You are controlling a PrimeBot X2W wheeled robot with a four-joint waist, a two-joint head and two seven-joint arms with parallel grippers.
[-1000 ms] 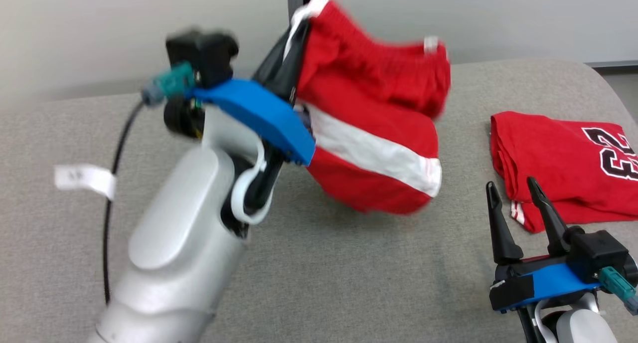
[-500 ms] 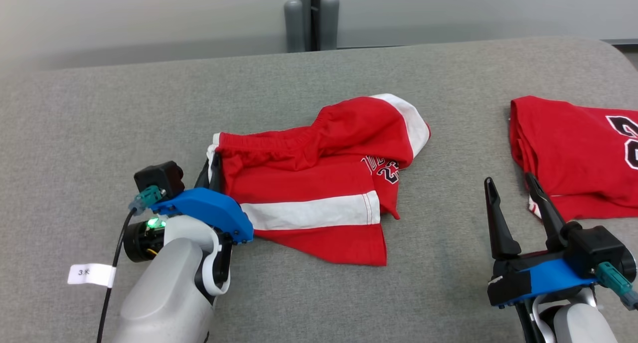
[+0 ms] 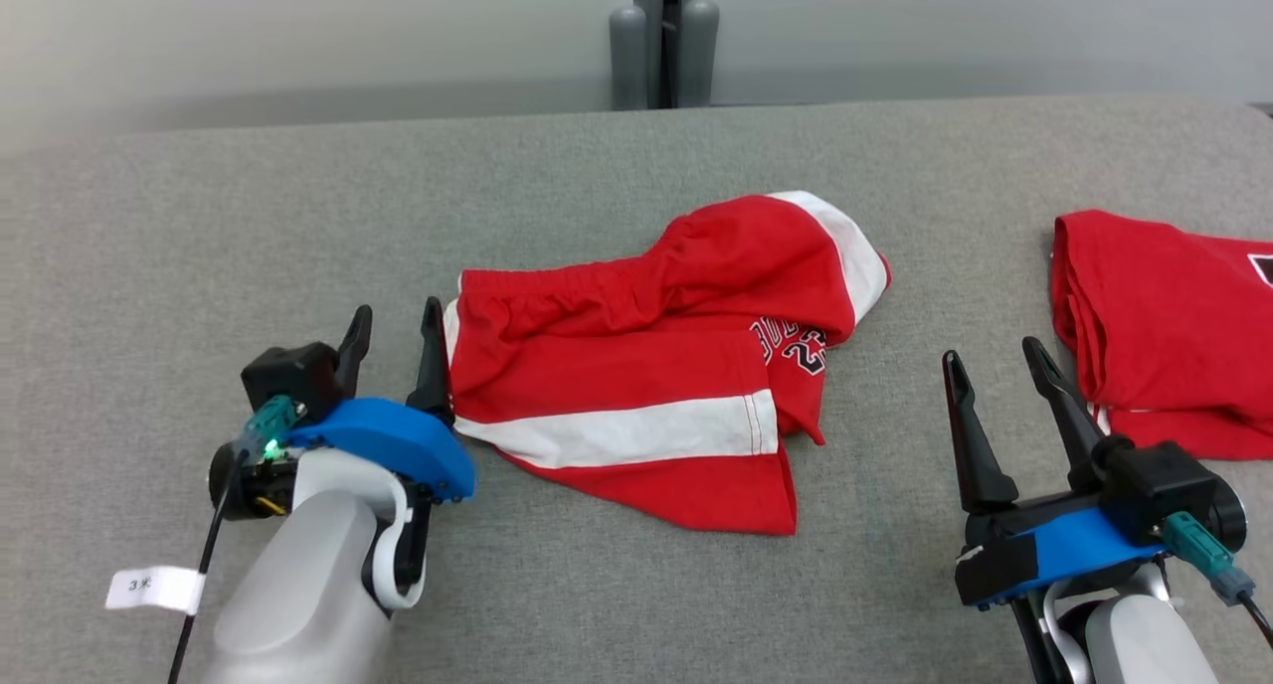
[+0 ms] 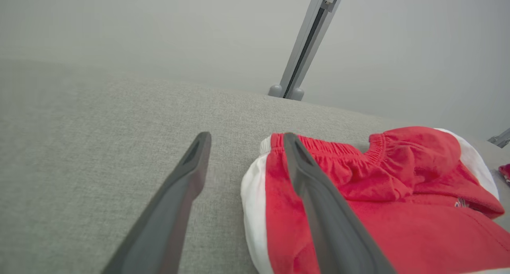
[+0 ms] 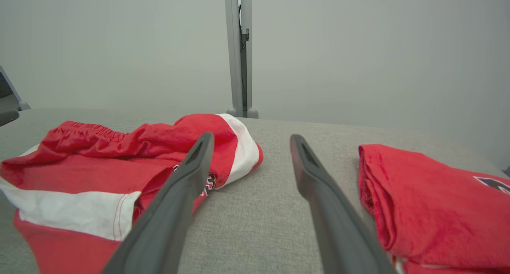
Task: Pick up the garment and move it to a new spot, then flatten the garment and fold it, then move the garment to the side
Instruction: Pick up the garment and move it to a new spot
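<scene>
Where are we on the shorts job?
Done: the move. A second ago the shorts hung from the left gripper; now they lie on the grey surface, left gripper open at the waistband. In hand: nothing; right gripper is open too, hovering apart. Left: flattening, since the upper leg is bunched over itself, then folding and moving aside.

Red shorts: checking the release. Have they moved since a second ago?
Yes. The red shorts, then lifted, now lie on the grey surface, farther left of the folded jersey.
</scene>
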